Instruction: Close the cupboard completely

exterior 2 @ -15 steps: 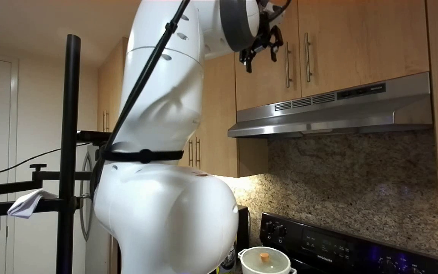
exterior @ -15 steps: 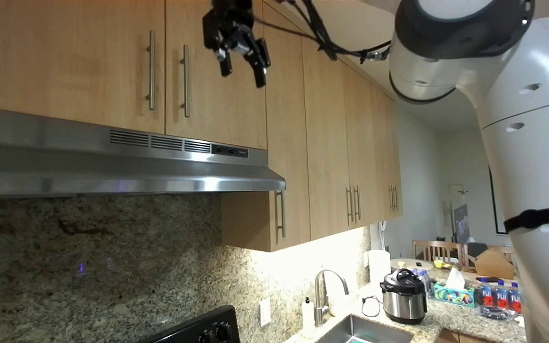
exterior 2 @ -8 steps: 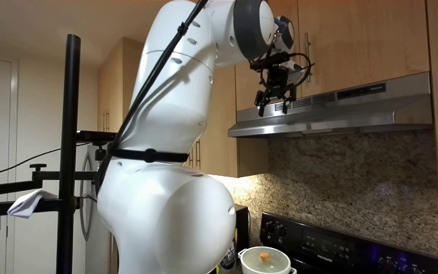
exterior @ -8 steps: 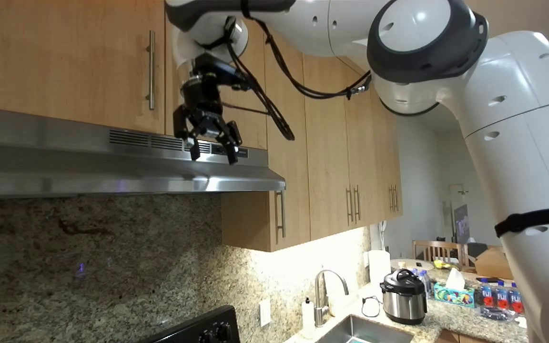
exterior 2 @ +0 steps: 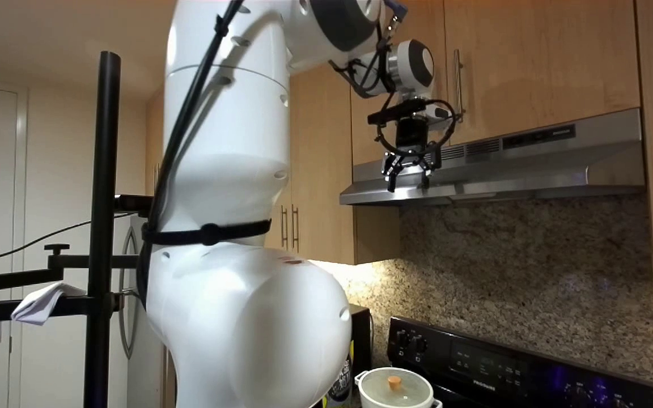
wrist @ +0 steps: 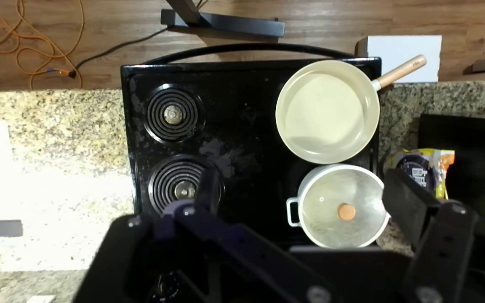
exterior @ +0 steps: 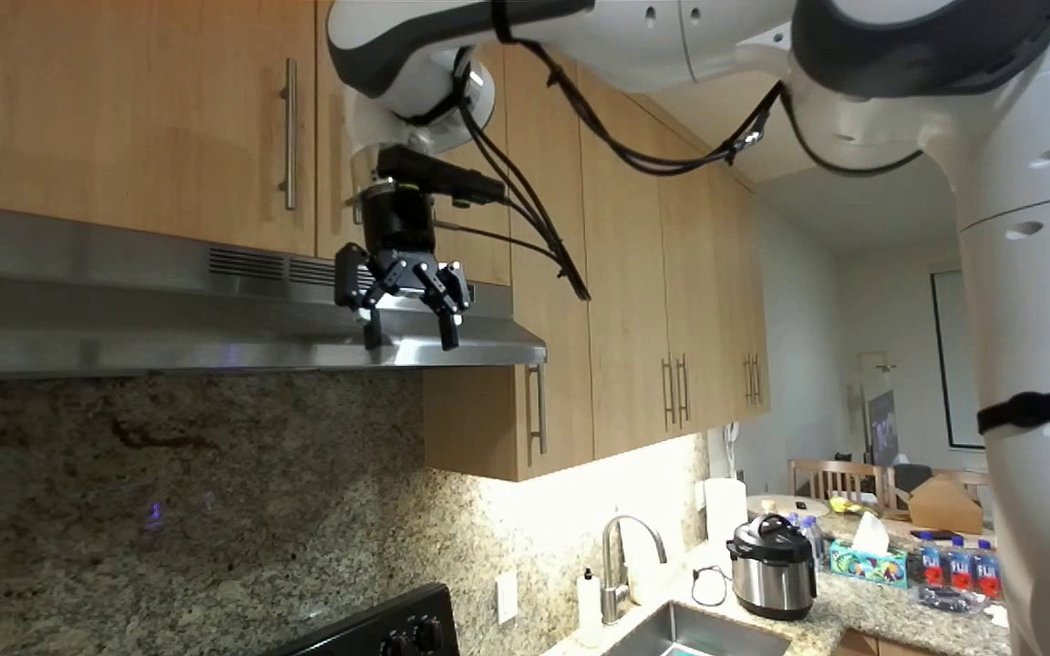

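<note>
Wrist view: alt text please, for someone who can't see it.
Open gripper, holding nothing, above a black stovetop seen from overhead. At the picture's right stand a cream pan with a wooden handle and a lidded white pot; at left, two coil burners.

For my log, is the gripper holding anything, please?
No, in an exterior view the gripper is open, with nothing between its fingers.
</note>
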`<state>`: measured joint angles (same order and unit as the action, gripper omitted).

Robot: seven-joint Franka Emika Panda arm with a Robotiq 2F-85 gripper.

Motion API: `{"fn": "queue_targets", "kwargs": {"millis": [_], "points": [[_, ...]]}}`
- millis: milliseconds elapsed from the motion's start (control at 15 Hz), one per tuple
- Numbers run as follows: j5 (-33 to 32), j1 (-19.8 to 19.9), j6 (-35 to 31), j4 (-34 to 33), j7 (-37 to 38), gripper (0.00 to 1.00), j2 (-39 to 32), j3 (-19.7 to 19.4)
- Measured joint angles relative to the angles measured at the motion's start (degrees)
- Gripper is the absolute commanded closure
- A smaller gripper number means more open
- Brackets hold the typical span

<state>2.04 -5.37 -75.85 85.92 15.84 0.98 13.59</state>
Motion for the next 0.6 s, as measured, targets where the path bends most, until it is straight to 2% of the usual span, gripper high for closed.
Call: {"fn": "queue_targets", "kwargs": {"millis": [200, 400, 600], "points": [[0.0, -0.9, -4.01, 7.7, 1.62, 0.0, 9.1, -0.85], [-0.01, -0.95, -4.02, 16.63, 1.55, 0.0, 16.51, -1.63], [-1.84, -0.93, -4.02, 25.14, -0.34, 0.0, 20.87, -2.42]]}}
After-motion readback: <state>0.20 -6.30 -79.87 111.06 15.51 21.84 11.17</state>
